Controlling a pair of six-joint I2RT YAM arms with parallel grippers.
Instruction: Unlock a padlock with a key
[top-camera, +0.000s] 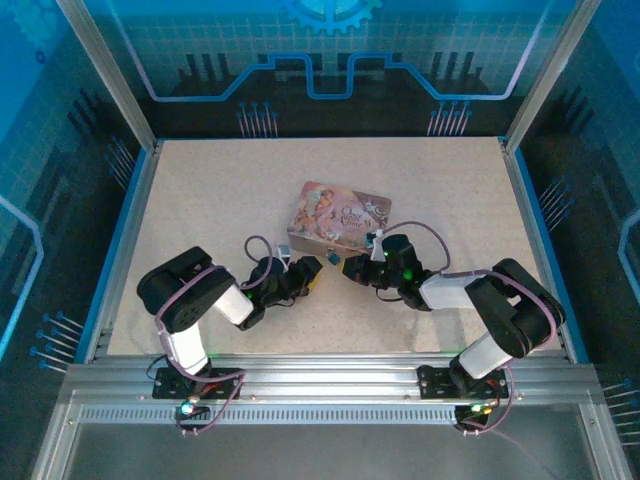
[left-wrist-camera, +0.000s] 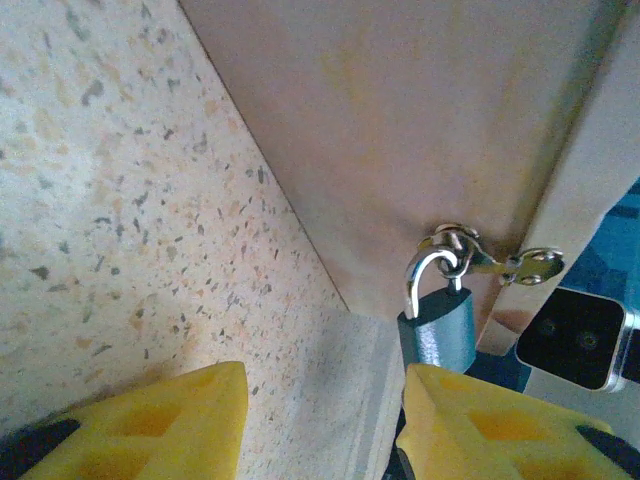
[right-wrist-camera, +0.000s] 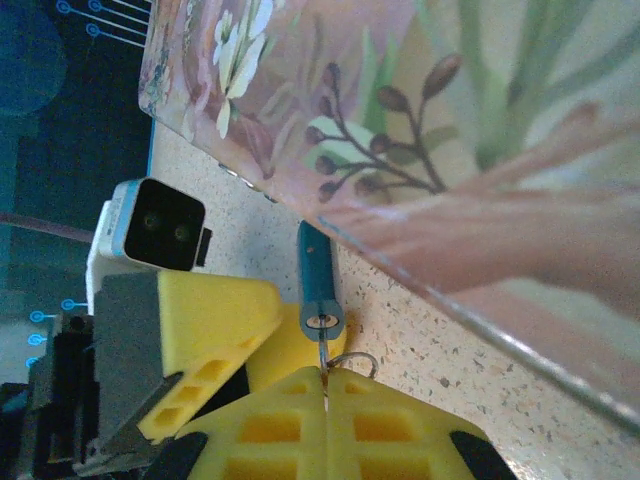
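Beside the pink tin (top-camera: 338, 212), my left gripper (left-wrist-camera: 322, 392) sits spread, blue padlock (left-wrist-camera: 438, 338) just ahead of its fingers. Right gripper (right-wrist-camera: 326, 385) pinches the key (right-wrist-camera: 322, 353) at the keyhole. I can't read the tin's script.

The tabletop (left-wrist-camera: 120, 200) looks like matt, speckled stone, faintly grainy. On it, the tin (right-wrist-camera: 420, 110) has a glossy, smooth printed skin. Just beside the tin, the padlock (left-wrist-camera: 438, 335) has a blue, dimpled painted body and a bright, polished metal shackle (left-wrist-camera: 420, 275). The key (right-wrist-camera: 322, 350) is thin bare metal. The left tool (left-wrist-camera: 325, 400) and right tool (right-wrist-camera: 326, 385) have matt yellow plastic fingers.
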